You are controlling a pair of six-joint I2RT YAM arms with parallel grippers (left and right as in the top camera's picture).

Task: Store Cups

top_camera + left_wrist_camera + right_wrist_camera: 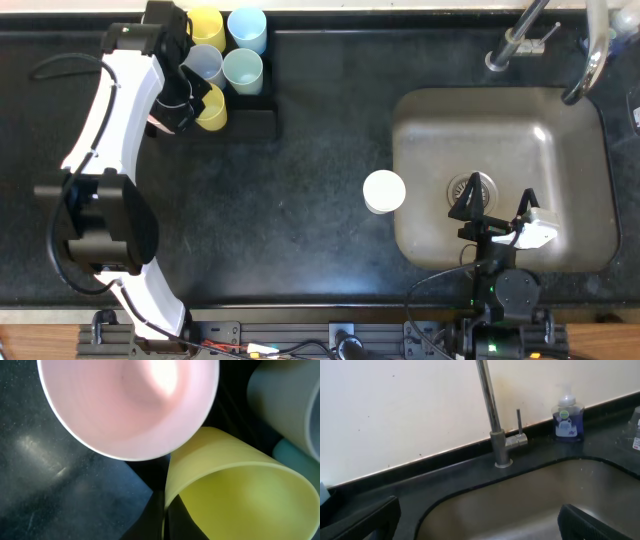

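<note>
Cups point(243, 70) sit bunched in the black tray point(255, 125) at the far left. The left gripper point(183, 95) hovers there, with a pink cup point(130, 405) just beside a yellow cup point(235, 495); it's gripping the yellow cup. White cup point(384, 191) sits just left of the sink point(420, 120). Right gripper point(495, 207) hangs over the sink, spread wide, holding nothing.

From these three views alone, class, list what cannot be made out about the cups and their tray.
- Pink cup: its outside and base, left wrist view, cut off by the top edge.
- Tray: its left slots, top view, covered by the left arm.
- Tilted yellow cup: whether it sits in a slot, top view, partly hidden by the arm.
</note>
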